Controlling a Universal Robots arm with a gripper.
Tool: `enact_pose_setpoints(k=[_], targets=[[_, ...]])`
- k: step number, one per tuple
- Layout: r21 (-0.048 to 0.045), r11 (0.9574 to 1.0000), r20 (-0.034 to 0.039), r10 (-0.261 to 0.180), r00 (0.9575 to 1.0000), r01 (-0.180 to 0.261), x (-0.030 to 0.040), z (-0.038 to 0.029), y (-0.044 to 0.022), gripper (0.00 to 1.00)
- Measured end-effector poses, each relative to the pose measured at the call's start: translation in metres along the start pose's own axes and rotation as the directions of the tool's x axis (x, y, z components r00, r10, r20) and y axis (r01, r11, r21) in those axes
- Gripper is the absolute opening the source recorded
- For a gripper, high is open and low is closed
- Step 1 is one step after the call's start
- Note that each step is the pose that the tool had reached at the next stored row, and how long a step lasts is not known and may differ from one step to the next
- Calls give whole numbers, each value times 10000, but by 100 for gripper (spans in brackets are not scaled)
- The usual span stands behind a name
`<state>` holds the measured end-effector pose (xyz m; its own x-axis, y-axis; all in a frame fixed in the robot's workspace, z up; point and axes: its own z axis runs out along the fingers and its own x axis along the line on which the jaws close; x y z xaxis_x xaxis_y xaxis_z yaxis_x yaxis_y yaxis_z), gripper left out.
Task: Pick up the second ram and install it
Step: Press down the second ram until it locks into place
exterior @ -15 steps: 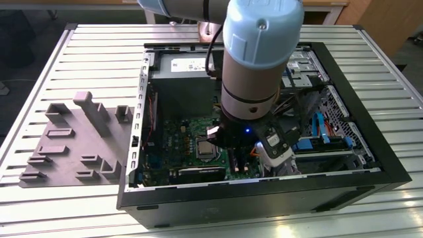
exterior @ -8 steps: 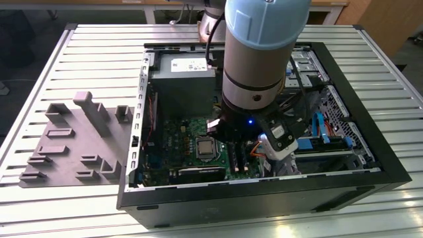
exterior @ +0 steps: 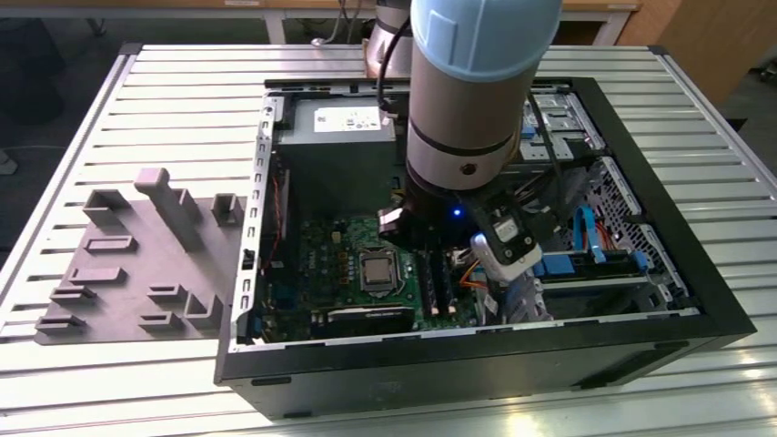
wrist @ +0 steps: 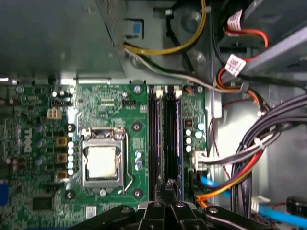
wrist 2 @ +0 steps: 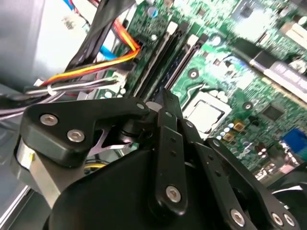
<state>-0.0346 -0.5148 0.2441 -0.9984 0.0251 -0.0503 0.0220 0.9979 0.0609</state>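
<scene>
While arm is reaching into open computer case (exterior: 680, 300) on tabletop (exterior: 170, 82), gripper (wrist: 169, 191) is hovering over motherboard (wrist: 110, 100) slots beside processor socket (wrist: 101, 162), fingertips looking pressed together, nothing visibly held. Second ram (wrist: 178, 139) is sitting upright in slot. Grey holder tray (exterior: 134, 264) is lying near tabletop's edge.

My arm (exterior: 468, 100) is a fat silver-grey tube with a pale blue cap and a tiny blue light near the wrist; black cable runs down its side; the gripper (wrist 2: 165, 112) is matte black linkage bars studded with shiny silver screws.
</scene>
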Motion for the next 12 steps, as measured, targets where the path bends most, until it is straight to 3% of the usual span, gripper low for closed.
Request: enact_pose_setpoints(k=[7, 12], targets=[[-2, 10000, 4, 0, 10000, 0, 0, -36, 104, 11], [-2, 10000, 3, 0, 10000, 0, 0, -37, 107, 11]])
